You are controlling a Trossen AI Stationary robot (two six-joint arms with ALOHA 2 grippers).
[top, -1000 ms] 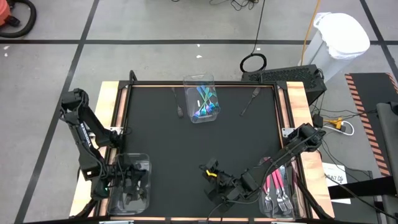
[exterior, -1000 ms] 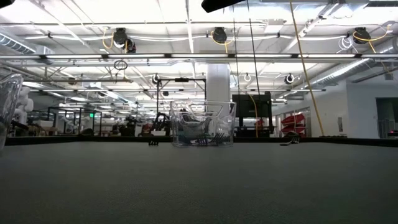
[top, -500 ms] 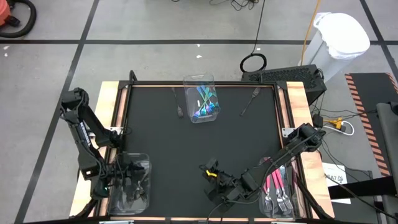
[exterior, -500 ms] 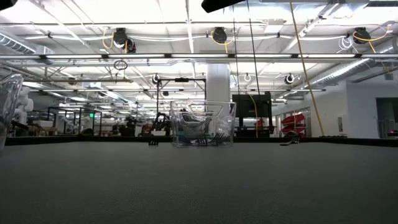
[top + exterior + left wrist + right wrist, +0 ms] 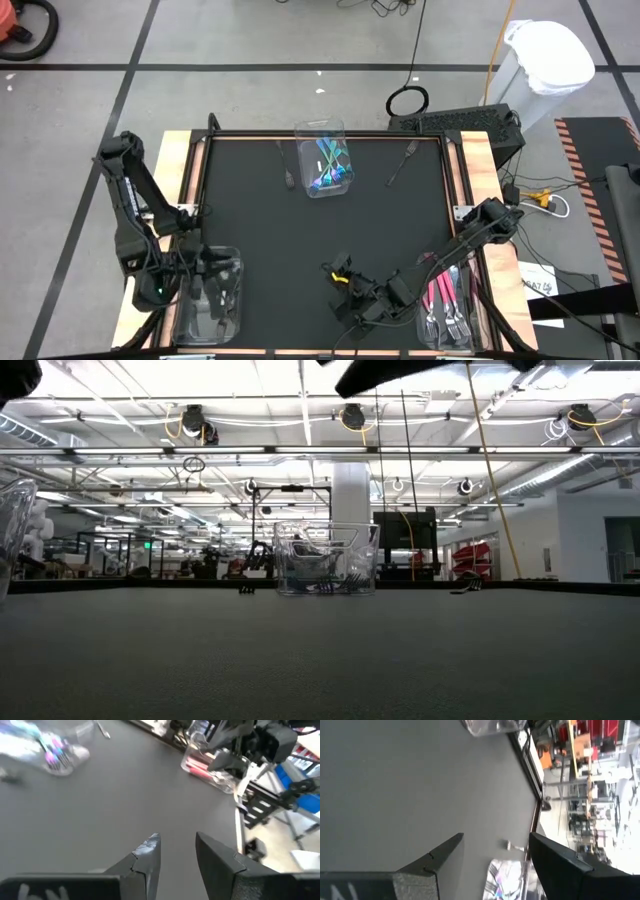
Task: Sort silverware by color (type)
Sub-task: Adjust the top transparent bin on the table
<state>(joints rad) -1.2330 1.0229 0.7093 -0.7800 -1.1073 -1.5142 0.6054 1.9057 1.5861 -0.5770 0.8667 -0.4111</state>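
Tabletop [image 5: 270, 240], black and matte, framed by pale wooden side rails, set on a grey floor crossed by dark tape lines; the low view shows a wide hall beyond with ceiling strip lights and shelving. Middle of the mat lies bare, the widest open ground between the three clear bins. Far bin [image 5: 323, 160], at the far edge near centre, holds the teal-handled silverware [image 5: 330, 165], its heads silvery and tinted purple. Near-left bin [image 5: 208, 295] looks empty. Near-right bin [image 5: 450, 300] against the right rail holds the pink-handled forks [image 5: 441, 292] with silver tines. Loose on the mat: one dark fork [image 5: 402, 160] at far right and one dark utensil [image 5: 287, 172] just left of the far bin. Left gripper [image 5: 175, 852] hangs over the near-left bin, fingers parted with nothing between them. Right gripper [image 5: 495, 852] sits low near the near edge, left of the pink bin, fingers spread wide and holding nothing.
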